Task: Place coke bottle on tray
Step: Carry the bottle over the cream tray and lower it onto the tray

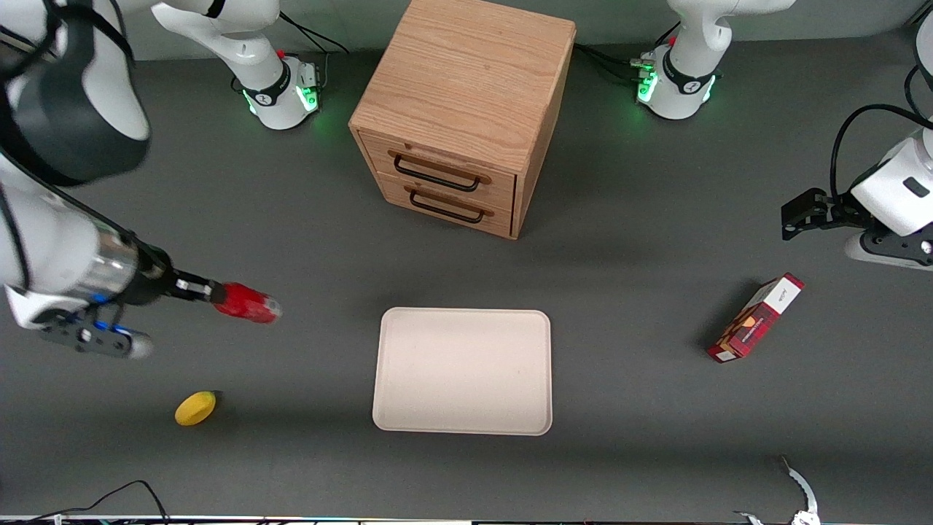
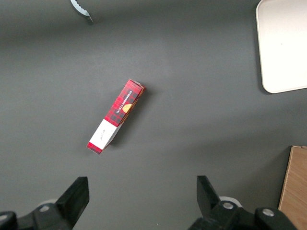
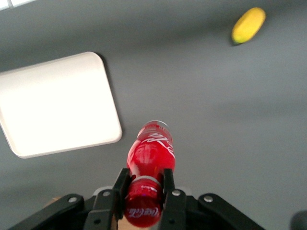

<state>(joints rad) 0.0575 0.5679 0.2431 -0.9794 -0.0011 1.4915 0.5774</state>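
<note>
My right gripper [image 1: 208, 291] is shut on the neck of the red coke bottle [image 1: 246, 303], just below its red cap. It holds the bottle in the air, tilted, toward the working arm's end of the table, beside the tray and apart from it. In the right wrist view the fingers [image 3: 121, 184] clamp the bottle [image 3: 151, 155] on both sides, its base pointing away. The cream tray [image 1: 393, 408] lies flat on the grey table, nearer the front camera than the cabinet, with nothing on it. The tray also shows in the right wrist view [image 3: 57, 103].
A wooden two-drawer cabinet [image 1: 466, 95] stands farther from the front camera than the tray. A yellow lemon [image 1: 195, 407] lies on the table below the gripper, nearer the camera. A red-and-white carton box [image 1: 756, 319] lies toward the parked arm's end.
</note>
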